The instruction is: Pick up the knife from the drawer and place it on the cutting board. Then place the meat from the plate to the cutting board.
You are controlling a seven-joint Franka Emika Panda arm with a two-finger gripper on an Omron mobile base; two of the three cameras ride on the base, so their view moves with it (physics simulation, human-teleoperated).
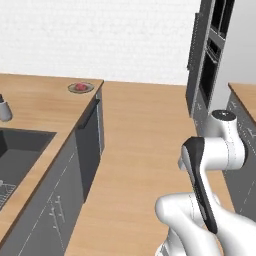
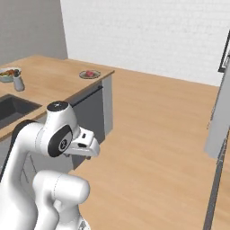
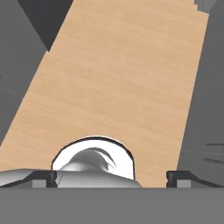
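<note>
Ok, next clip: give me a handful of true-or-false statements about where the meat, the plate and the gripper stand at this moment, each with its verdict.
1. The meat lies on the plate. True.
2. The plate sits at the far corner of the wooden counter. True.
3. The gripper is shut on the meat. False: its jaws stand wide apart with nothing between them, and the hand view looks down on bare wooden floor.
4. The plate sits in the sink. False: it is on the counter top, well beyond the sink.
5. A bowl of coloured fruit stands on the counter, apart from the plate. True.
</note>
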